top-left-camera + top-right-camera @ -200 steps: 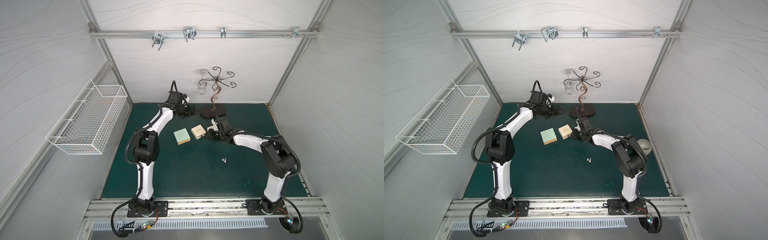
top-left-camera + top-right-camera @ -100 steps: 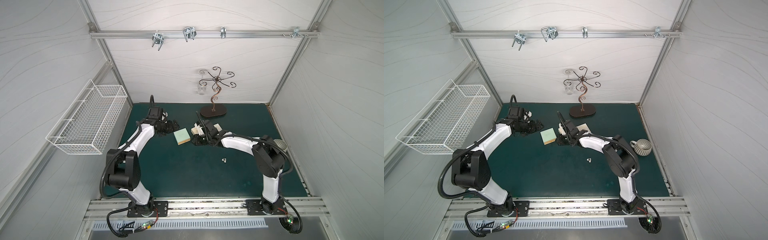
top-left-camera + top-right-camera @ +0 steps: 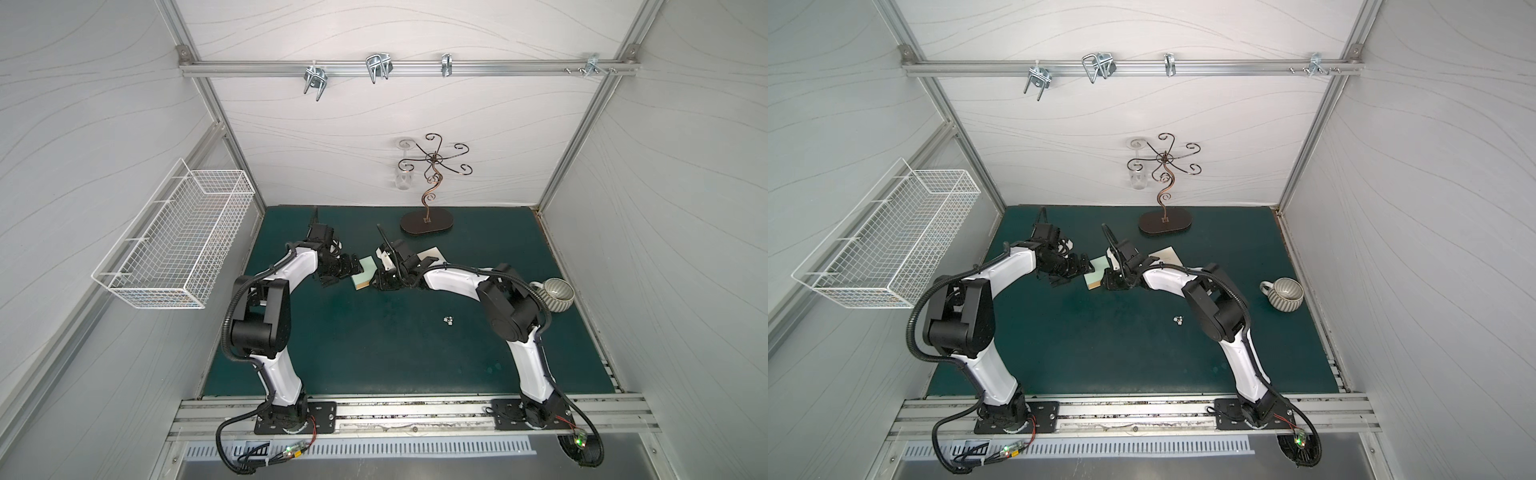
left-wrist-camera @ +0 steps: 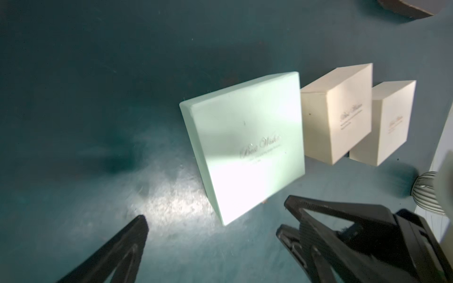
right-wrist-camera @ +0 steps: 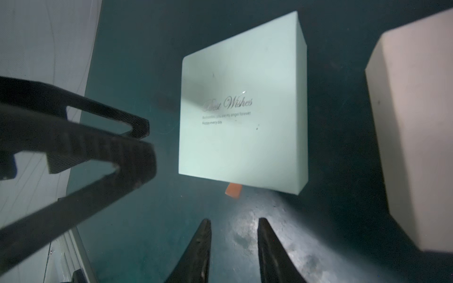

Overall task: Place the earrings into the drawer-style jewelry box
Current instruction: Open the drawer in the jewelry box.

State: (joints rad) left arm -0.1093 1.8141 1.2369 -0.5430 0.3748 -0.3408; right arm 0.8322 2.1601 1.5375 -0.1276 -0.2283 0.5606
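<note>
The drawer-style jewelry box (image 3: 360, 272) (image 3: 1096, 271) is mint green and lies flat on the green mat, with grey script on its lid (image 5: 242, 110) (image 4: 245, 147). An orange pull tab (image 5: 234, 190) pokes out of the side facing my right gripper. My right gripper (image 5: 234, 220) (image 3: 376, 283) is low over the mat just short of that tab, jaws a narrow gap apart with nothing between them. My left gripper (image 4: 210, 227) (image 3: 351, 272) is on the box's other side, open wide and empty. The earrings (image 3: 448, 320) (image 3: 1178, 319) lie as a small silvery cluster on the mat, nearer the front.
Two cream boxes (image 4: 338, 115) (image 4: 387, 122) stand close beside the mint box, partly under my right arm in both top views. A ribbed grey mug (image 3: 557, 294) sits at the right. A scrolled metal stand (image 3: 426, 224) is at the back, a wire basket (image 3: 178, 249) on the left wall.
My left arm swung forward from the back and my right arm moved left, to either side of the mint box. My right gripper left the cream box and opened slightly. The mug came into view behind my right arm.
</note>
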